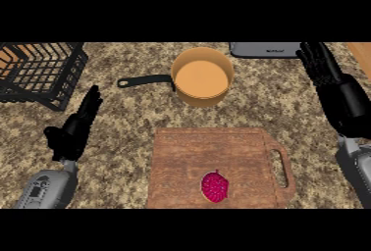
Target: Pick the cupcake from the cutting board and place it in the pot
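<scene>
So the cupcake point(214, 186) is honestly hard to read as a cupcake from up here, it just looks like a bumpy pinkish-red blob, and it's sitting on the wooden cutting board point(210, 152) down near the board's near edge, a bit right of the middle. The board's bottom edge gets cut off by the frame, and its handle loop sticks out on the right. The wire dish rack point(39, 73) at the far left is only partly in view, same for the grey appliance point(264, 49) up top, which is too cropped to say what it is. Left hand point(72, 132) is out to the left of the board with fingers straight and spread a little, holding nothing and touching nothing. Right hand point(330, 81) is up at the right edge, fingers straight and pointing up, also empty, well away from the cupcake. The orange pot point(203, 76) with its black handle sits beyond the board, open side showing, nothing in it. Everything's on a speckled brown granite-looking counter point(116, 162).
</scene>
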